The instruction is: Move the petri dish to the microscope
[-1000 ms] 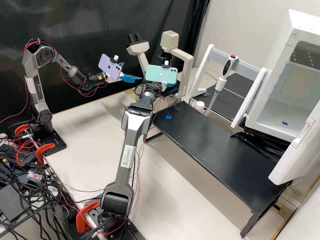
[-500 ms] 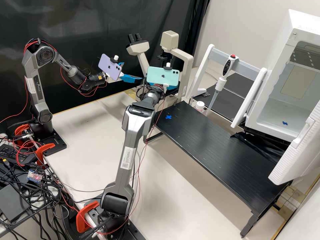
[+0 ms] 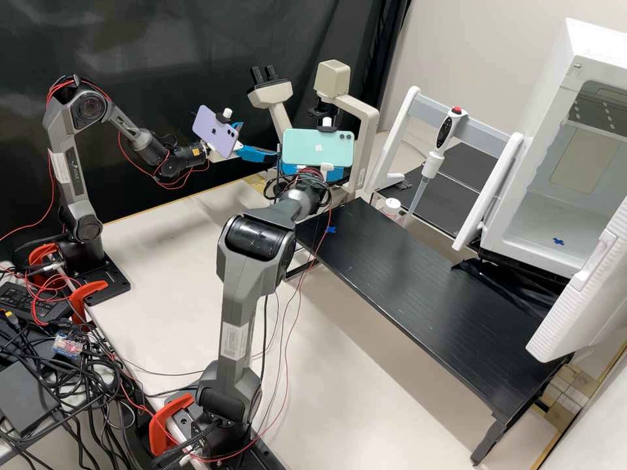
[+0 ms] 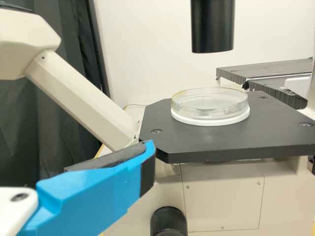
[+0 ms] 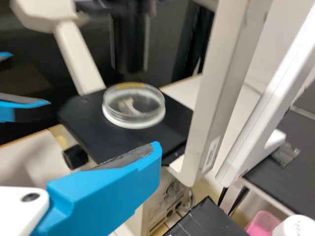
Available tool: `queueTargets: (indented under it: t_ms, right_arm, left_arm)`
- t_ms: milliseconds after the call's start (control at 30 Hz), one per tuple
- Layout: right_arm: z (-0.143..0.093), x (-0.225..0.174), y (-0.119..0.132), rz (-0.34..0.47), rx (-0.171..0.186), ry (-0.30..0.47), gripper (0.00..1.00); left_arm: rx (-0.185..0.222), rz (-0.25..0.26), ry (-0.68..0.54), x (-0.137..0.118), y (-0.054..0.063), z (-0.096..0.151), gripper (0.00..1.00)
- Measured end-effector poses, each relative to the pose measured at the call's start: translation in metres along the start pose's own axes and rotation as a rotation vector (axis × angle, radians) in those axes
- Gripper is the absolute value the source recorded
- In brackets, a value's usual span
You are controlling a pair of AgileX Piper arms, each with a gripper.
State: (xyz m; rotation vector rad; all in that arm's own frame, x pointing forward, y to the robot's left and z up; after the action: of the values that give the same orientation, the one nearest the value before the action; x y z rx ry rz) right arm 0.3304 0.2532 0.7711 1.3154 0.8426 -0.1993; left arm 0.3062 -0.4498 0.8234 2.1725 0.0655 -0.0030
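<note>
And here at the right fingers, it's a wide gap with nothing between them! The left fingers are parted too, equally unladen. Straight out beyond both pairs, a little clear of the tips, sits the dish, down on its white ring, level on the stage. So the carrying looks done, and backing off cleanly seems all that's wanted.

If those fingers must go in again, what's the handling? Light, I'd say, stiff, clear-walled, slick under the pads and quick to crack if squeezed hard. The hold to go for is low on the side wall, one pad on each side across the middle, since a high pinch could lift or skew the top.

Which way does it point? It's round, so no long axis along the flat; the broad face looks up, and any side serves the fingers equally. Farther out, over the dish, hangs the black tube of the microscope, so a high approach risks a knock!
</note>
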Motion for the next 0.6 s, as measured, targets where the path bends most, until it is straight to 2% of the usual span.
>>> queueTargets:
  t_ms: [100,167,300,500,600]
  right_arm:
    - [0.013,-0.029,-0.003,-0.025,-0.02,0.04,1.0]
    - [0.022,-0.044,-0.002,-0.014,-0.024,0.024,1.0]
    - [0.046,-0.073,0.003,0.014,-0.004,-0.002,1.0]
    - [0.101,-0.12,0.009,0.105,0.079,-0.16,1.0]
    - [0.128,-0.142,0.01,0.15,0.134,-0.237,1.0]
  left_arm:
    - [0.0,0.0,0.0,0.0,0.0,0.0,1.0]
    - [0.0,0.0,0.0,0.0,0.0,0.0,1.0]
    - [0.0,0.0,0.0,0.0,0.0,0.0,1.0]
    - [0.0,0.0,0.0,0.0,0.0,0.0,1.0]
    - [0.0,0.0,0.0,0.0,0.0,0.0,1.0]
